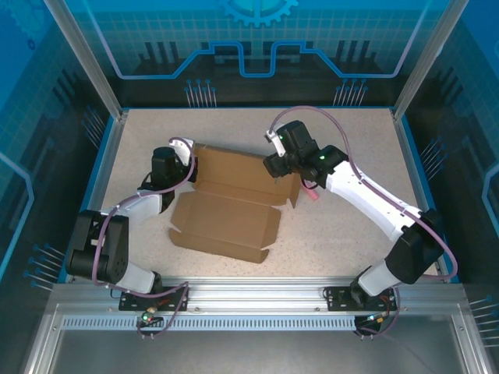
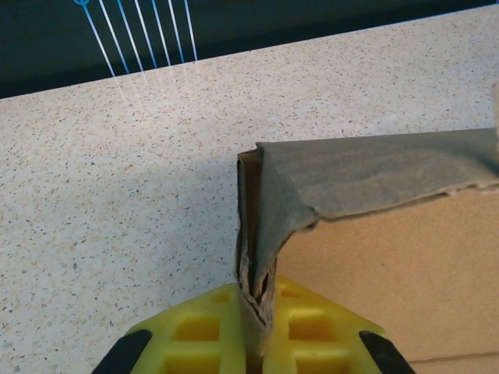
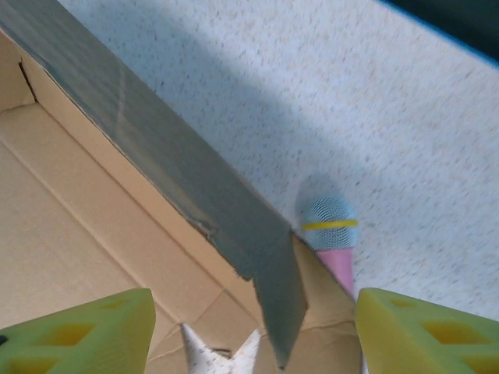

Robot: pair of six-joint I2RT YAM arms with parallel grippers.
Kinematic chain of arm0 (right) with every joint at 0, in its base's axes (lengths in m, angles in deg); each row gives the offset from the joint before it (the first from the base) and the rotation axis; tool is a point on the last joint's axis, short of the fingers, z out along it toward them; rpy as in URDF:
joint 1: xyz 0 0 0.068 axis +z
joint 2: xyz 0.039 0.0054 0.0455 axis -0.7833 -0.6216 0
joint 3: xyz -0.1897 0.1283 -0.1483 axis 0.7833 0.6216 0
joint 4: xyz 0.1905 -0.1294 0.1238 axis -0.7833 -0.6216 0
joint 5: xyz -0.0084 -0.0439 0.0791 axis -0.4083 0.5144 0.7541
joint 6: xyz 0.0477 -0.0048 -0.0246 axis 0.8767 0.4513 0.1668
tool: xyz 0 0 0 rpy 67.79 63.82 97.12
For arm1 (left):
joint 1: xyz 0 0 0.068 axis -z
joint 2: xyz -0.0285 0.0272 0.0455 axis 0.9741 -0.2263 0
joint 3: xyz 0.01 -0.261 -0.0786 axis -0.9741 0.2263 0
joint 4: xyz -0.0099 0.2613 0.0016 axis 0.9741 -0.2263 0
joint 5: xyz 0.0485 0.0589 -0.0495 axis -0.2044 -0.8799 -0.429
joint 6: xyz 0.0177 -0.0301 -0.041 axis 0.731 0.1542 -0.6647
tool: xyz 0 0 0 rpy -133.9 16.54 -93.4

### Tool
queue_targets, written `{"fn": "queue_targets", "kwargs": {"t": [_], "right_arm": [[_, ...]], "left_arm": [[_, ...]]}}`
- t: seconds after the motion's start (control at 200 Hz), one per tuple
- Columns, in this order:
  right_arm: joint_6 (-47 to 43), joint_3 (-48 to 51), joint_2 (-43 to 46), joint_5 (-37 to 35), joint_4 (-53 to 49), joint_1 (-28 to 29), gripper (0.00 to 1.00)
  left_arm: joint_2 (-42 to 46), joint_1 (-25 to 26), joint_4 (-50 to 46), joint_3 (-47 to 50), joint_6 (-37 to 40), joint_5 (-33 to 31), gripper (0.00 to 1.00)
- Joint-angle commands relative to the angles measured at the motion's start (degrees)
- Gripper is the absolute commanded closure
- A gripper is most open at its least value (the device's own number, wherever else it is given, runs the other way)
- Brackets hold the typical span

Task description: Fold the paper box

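At the left of the top view, my left gripper (image 1: 181, 162) is clamped on the upright left-end wall of the paper box (image 1: 226, 214), which lies open at the middle of the speckled table (image 1: 343, 234). Its crumpled edge is pinched between my yellow fingers (image 2: 312, 327). Further right, my right gripper (image 1: 282, 170) has its jaws wide, straddling the raised right-hand wall. A pink toy microphone (image 3: 331, 234) lies just outside that corner. I judge the cardboard light, stiff across panels, quick to crush at corners. I would grip mid-wall, close to a score line.
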Motion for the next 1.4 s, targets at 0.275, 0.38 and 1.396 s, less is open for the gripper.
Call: {"fn": "queue_targets", "kwargs": {"t": [0.275,0.38,1.396], "right_arm": [[10.6,0.4,-6.0,7.3,-1.0,-1.1,0.35],[12.5,1.0,-6.1,10.1,1.3,-1.1,0.37],[19.0,17.1,6.9,6.1,10.3,0.4,0.38]], "left_arm": [[1.3,-0.5,2.3,0.9,-1.6,-0.2,1.0],[1.3,-0.5,2.3,0.8,-1.7,0.1,1.0],[1.7,-0.5,2.6,1.4,-2.4,-0.1,1.0]]}}
